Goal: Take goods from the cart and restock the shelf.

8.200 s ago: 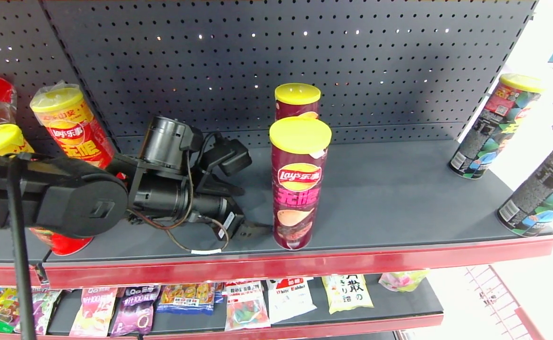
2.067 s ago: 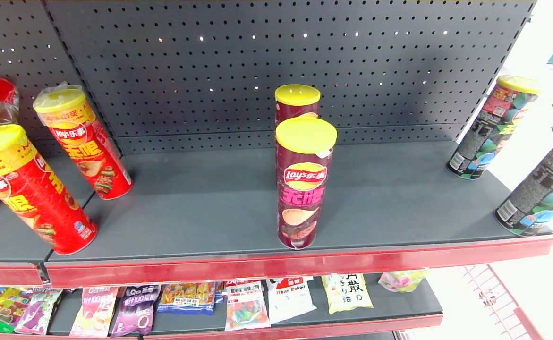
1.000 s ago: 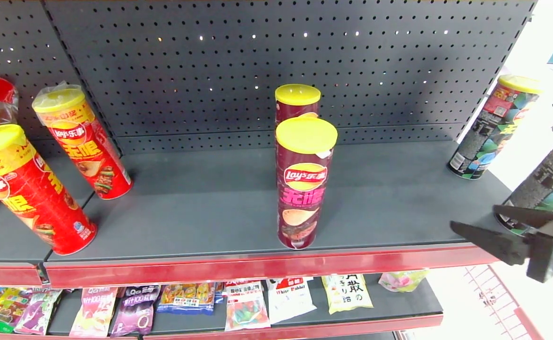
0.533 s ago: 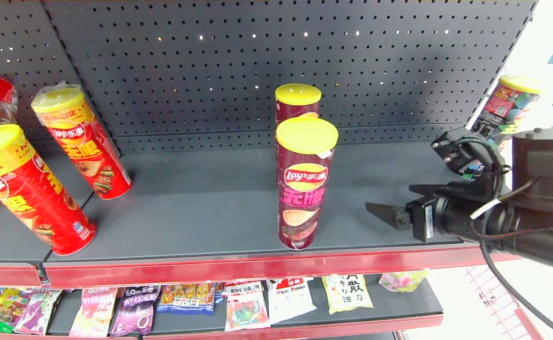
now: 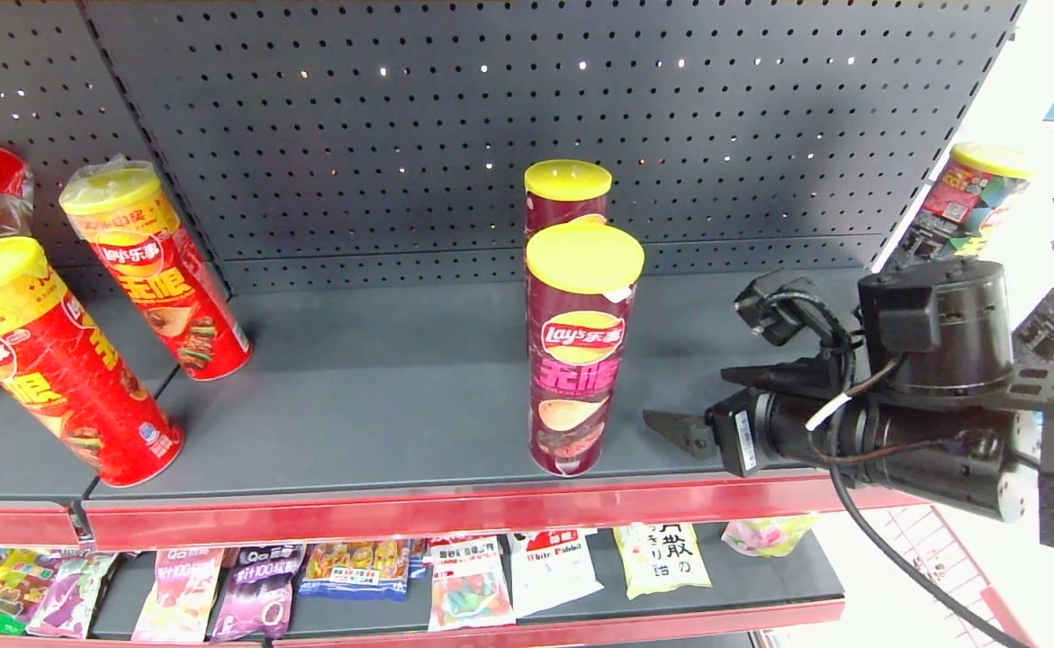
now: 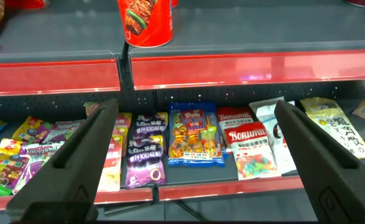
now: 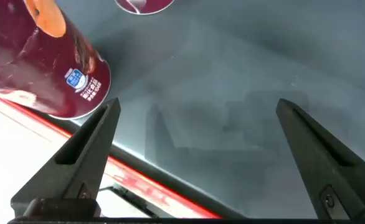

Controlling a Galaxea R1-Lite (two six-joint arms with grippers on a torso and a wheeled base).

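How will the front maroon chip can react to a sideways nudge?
The tall maroon cylindrical chip can with a yellow lid stands upright on a narrow base, so it likely tips over. Close to the red shelf edge, it might roll off.

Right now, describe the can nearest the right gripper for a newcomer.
On the grey metal shelf with the red lip, look mid-span. The maroon cylindrical chip can, yellow-lidded, stands at the lip, before its twin; red cans stand left, black cans right.
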